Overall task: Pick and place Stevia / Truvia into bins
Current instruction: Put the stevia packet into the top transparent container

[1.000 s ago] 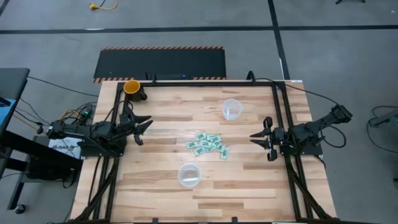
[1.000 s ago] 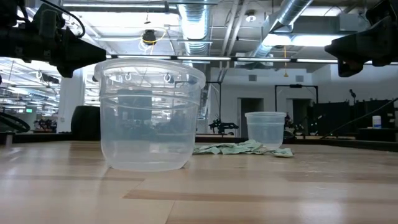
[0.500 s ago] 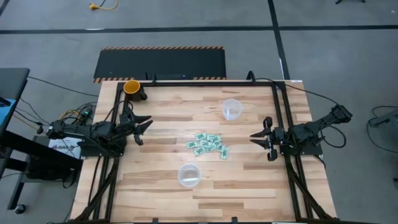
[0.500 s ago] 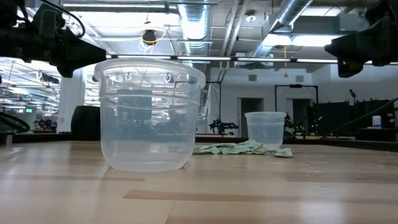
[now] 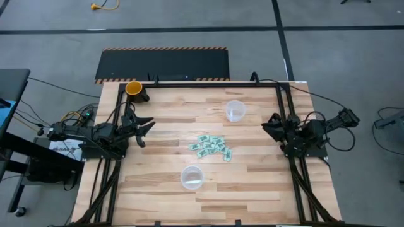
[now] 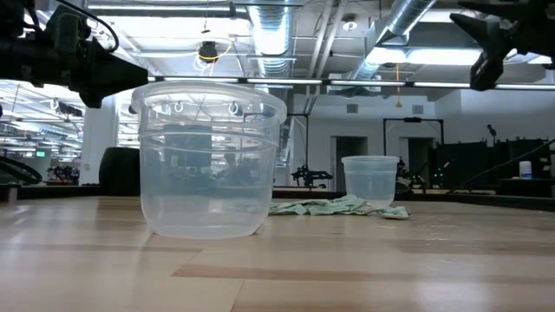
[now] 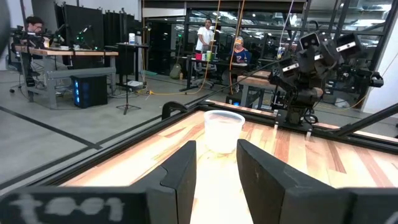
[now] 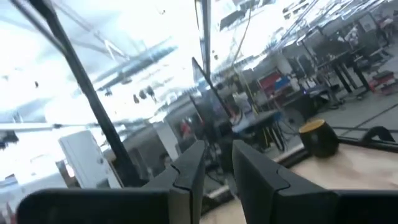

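The left arm lies low along the table's left edge, its left gripper (image 5: 140, 128) reaching inward over the wood with nothing in it; in its wrist view the two dark fingers (image 7: 180, 171) stand a little apart, a narrow gap between them. The right arm sits at the right edge, its wrist turned upward so that its camera looks toward the ceiling. The right gripper (image 5: 273, 124) hangs above the table beside the frame rail, its fingers (image 8: 189, 167) parted by a slim gap and pinching nothing.

The Stevia packets (image 5: 211, 147) lie in a loose heap at the middle of the table, small flat paper rectangles, green with white, overlapping one another. One clear cup (image 5: 235, 111), round and translucent plastic, stands toward the far side, beyond the heap; a second clear cup (image 5: 192, 177) stands nearer the front edge. Both look empty from above. An orange-yellow cup (image 5: 134, 88) sits at the far left corner. The table (image 5: 164, 189) is pale wooden planking with visible grain, framed by dark metal rails.
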Action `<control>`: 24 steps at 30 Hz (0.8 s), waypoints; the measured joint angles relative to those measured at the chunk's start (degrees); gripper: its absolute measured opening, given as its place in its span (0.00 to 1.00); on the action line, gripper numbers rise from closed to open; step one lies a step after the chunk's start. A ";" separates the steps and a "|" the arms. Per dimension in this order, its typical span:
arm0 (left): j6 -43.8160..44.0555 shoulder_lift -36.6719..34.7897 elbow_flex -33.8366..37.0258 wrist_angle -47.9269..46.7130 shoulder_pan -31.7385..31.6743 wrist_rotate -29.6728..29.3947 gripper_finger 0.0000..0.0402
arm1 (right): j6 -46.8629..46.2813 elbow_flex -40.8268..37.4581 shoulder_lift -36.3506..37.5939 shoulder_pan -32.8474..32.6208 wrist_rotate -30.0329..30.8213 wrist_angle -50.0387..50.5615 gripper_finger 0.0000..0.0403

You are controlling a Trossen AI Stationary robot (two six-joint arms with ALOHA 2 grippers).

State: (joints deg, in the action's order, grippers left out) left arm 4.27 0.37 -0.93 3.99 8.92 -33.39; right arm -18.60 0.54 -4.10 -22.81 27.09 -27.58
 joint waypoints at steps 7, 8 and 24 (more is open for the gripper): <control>0.00 0.00 0.00 0.00 0.01 -0.02 0.26 | -9.79 0.00 -2.03 2.01 -0.18 -6.79 0.19; 0.00 0.00 0.00 0.00 0.00 0.00 0.26 | -10.33 0.00 -3.69 1.97 -0.46 -8.81 0.19; 0.00 0.00 0.00 0.00 -0.01 0.00 0.26 | -13.76 22.04 -55.43 1.98 -2.97 -14.58 0.19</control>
State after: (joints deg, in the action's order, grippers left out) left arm 4.27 0.37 -0.93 3.99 8.92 -33.39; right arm -32.36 22.58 -59.53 -20.83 24.12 -42.16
